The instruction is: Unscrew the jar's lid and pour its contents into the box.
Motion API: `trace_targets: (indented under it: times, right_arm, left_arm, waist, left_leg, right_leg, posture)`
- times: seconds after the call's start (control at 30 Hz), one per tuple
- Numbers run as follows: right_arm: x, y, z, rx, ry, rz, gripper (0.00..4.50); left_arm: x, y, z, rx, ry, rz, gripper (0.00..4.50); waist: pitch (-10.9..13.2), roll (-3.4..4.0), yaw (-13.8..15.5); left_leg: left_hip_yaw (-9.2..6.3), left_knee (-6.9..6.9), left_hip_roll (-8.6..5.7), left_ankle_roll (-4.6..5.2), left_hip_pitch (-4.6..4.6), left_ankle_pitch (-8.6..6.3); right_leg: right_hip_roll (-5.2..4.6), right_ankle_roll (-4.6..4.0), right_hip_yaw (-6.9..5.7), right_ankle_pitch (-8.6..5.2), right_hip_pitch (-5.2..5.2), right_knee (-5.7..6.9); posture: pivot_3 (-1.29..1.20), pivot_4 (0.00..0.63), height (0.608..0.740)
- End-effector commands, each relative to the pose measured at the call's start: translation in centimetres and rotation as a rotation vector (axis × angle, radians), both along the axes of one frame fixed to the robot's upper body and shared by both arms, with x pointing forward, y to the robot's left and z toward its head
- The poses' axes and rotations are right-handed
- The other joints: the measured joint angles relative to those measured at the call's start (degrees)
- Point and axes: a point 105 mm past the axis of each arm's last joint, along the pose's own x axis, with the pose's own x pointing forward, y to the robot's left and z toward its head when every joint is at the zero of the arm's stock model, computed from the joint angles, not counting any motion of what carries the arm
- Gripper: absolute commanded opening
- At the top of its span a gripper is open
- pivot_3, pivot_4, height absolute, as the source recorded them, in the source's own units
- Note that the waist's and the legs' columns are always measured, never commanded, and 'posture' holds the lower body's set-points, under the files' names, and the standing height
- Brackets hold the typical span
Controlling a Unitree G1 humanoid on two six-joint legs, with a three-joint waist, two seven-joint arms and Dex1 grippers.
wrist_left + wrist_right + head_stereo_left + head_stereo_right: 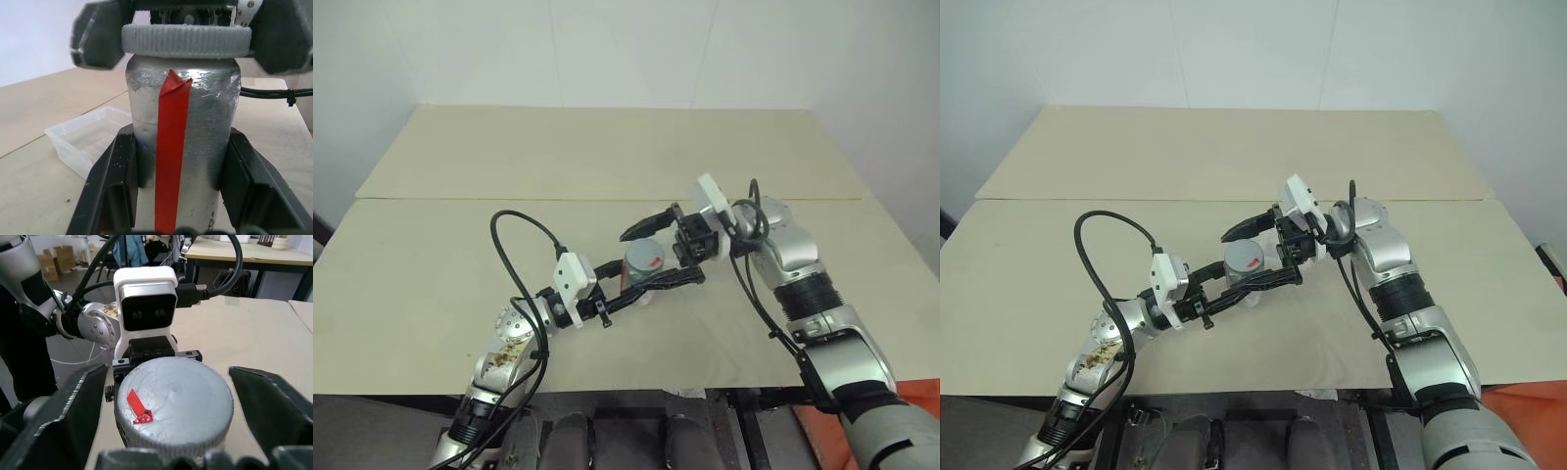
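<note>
Head view: left claw (651, 284) grips the jar (640, 279) by its sides, upright, above the worktop (607, 166). Right claw (651, 250) straddles the lid (645, 257), spread wide.

Left wrist view: fingers (110, 181) clamp the jar body; lid on; box (88, 139) lies on the worktop beyond.

Right wrist view: fingers (63, 411) stand clear of the lid rim on both sides, holding nothing.

Silvery jar (181, 147), red stripe; grey lid (173, 404)
</note>
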Motion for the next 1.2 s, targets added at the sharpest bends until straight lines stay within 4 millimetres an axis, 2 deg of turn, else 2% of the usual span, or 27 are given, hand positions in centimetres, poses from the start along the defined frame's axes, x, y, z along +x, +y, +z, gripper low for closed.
trace_targets:
  times: [0.03,0.1,0.3,0.43,0.57,0.67,0.73,0.8,0.87,1.2]
  right_arm:
    - [-1.1,-1.5,2.3,0.104,-0.14,-0.002,4.47]
    - [-1.4,-2.0,2.5,0.121,-0.153,-0.03,4.47]
    - [-1.4,-2.8,3.7,0.227,-0.213,-0.32,4.47]
    - [-1.4,-2.1,4.3,0.247,-0.241,-0.535,4.47]
    - [-2.1,-0.7,3.4,0.253,-0.166,-0.756,4.47]
    - [-2.8,0.4,2.6,0.25,-0.143,-0.861,4.47]
    - [-3.2,1.3,1.9,0.254,-0.141,-0.924,4.47]
    - [-3.3,1.6,1.8,0.297,-0.069,-0.981,4.47]
    - [-3.2,1.7,1.6,0.299,-0.076,-1.016,4.47]
    - [-2.7,2.1,1.1,0.32,-0.063,-1.102,4.47]
  left_arm:
    - [0.1,0.1,1.1,-0.014,-0.061,0.014,1.89]
    - [0.2,0.2,1.0,-0.011,-0.06,0.023,1.89]
    - [0.9,0.4,0.8,-0.011,-0.069,0.08,1.89]
    - [1.4,0.4,0.8,-0.016,-0.091,0.137,1.89]
    - [1.8,0.4,0.8,-0.018,-0.099,0.157,1.89]
    - [1.8,0.4,0.8,-0.02,-0.101,0.163,1.89]
    - [2.0,0.3,0.9,-0.025,-0.104,0.172,1.89]
    - [2.2,0.3,1.0,-0.032,-0.107,0.182,1.89]
    - [2.3,0.3,1.0,-0.034,-0.108,0.185,1.89]
    - [2.4,0.0,1.2,-0.041,-0.106,0.186,1.89]
  waist:
    - [0.0,0.0,0.21]
    - [0.0,0.0,0.27]
    - [0.0,0.0,0.28]
    - [0.0,0.0,0.12]
    - [0.0,0.0,0.14]
    - [0.0,0.0,0.04]
    - [0.0,0.0,-0.02]
    - [0.0,0.0,-0.03]
    - [0.0,0.0,-0.05]
    - [0.0,0.0,-0.1]
  left_leg:
    - [0.0,0.0,0.0,0.0,0.0,0.0]
    - [0.0,-0.01,-0.01,0.0,0.0,0.0]
    - [0.0,0.0,0.0,0.0,0.0,0.0]
    - [0.0,-0.01,0.0,-0.01,0.0,0.0]
    - [-0.01,-0.02,0.03,-0.01,0.0,0.0]
    - [0.01,-0.02,0.01,-0.01,-0.01,0.0]
    - [0.01,-0.01,0.0,-0.01,-0.01,0.0]
    - [0.0,0.0,-0.03,-0.01,-0.01,0.0]
    - [0.0,0.01,-0.04,0.0,-0.01,0.0]
    - [0.0,0.03,-0.04,0.0,-0.01,0.0]
  right_leg:
    - [-0.01,0.0,-0.01,0.0,0.0,-0.02]
    - [-0.05,0.0,-0.02,0.0,0.0,-0.03]
    - [-0.05,0.0,-0.01,0.0,-0.02,0.02]
    - [-0.06,0.0,0.0,0.0,-0.04,0.04]
    - [-0.06,0.0,0.0,0.0,-0.06,0.04]
    - [-0.1,0.0,0.01,0.0,-0.06,0.04]
    - [-0.1,0.0,0.01,0.0,-0.05,0.04]
    - [-0.08,0.0,0.0,0.0,-0.05,0.04]
    - [-0.06,0.0,0.0,0.0,-0.04,0.05]
    - [-0.01,0.01,-0.01,-0.01,-0.02,0.02]
  posture:
    - [0.0,0.15,0.74]
    - [0.0,0.15,0.74]
    - [0.0,0.15,0.74]
    - [0.0,0.15,0.74]
    - [0.0,0.15,0.74]
    - [0.0,0.15,0.74]
    - [0.0,0.15,0.74]
    - [0.0,0.15,0.74]
    - [0.0,0.15,0.74]
    - [0.0,0.15,0.74]
